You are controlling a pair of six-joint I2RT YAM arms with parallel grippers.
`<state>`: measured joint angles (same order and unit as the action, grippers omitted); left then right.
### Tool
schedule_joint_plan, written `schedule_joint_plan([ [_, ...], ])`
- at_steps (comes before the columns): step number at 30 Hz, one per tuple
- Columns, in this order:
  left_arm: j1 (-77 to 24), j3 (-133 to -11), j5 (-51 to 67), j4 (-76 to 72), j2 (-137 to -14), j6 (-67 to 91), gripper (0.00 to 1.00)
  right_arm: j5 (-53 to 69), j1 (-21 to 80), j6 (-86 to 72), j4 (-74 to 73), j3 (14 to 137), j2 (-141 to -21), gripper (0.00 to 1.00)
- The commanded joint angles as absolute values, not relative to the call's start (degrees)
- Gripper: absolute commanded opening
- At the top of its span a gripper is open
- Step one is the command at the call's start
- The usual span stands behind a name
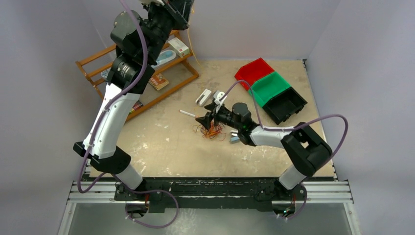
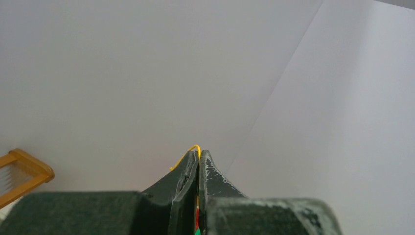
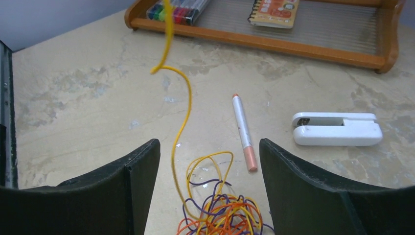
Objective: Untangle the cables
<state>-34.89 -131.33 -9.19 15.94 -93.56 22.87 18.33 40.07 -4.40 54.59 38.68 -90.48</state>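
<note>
Wide-spread right tool (image 3: 209, 147) flanks the cables (image 3: 220, 218), while left tool (image 2: 199, 155), raised high, pinches one yellow strand (image 3: 168, 29).

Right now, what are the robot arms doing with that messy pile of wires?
The left claw is raised high above the beige table and pinched shut on one thin yellow wire. That wire hangs down in a wavy line to the tangled bunch of orange, yellow and purple wires lying on the table. The right claw sits low, right by the bunch, wide open and gripping nothing. So one wire is partly out, and the rest is a knot.
</note>
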Motion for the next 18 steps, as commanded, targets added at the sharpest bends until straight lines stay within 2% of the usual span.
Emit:
schedule_joint_plan([
  [1, -35.07, -130.88, -9.37, 13.52, -90.93, 21.31, 0.0, 23.44, 40.15, -0.91, 53.14, 44.73, -94.15, 0.74],
  [4, -35.02, -130.21, -9.64, 13.6, -90.35, 21.06, 0.0, 23.97, 40.1, -1.19, 53.18, 46.34, -96.92, 0.65],
  [8, -35.02, -128.5, -11.29, 14.38, -88.88, 20.38, 0.0, 23.2, 40.08, -2.66, 53.95, 45.14, -96.66, 0.42],
  [12, -34.99, -124.05, -12.95, 14.17, -86.62, 21.62, 0.0, 22.82, 39.45, -7.53, 57.78, 42.56, -93.75, 0.08],
  [14, -35.04, -119.95, -15.33, 12.97, -84.6, 22.13, 0.0, 21.91, 39.21, -9.28, 58.09, 41.95, -91.55, 0.03],
  [18, -35.02, -108.75, -22.6, 11.95, -78.55, 23.51, 0.0, 19.3, 39.13, -9.76, 52.17, 42.68, -84.6, 0.0],
])
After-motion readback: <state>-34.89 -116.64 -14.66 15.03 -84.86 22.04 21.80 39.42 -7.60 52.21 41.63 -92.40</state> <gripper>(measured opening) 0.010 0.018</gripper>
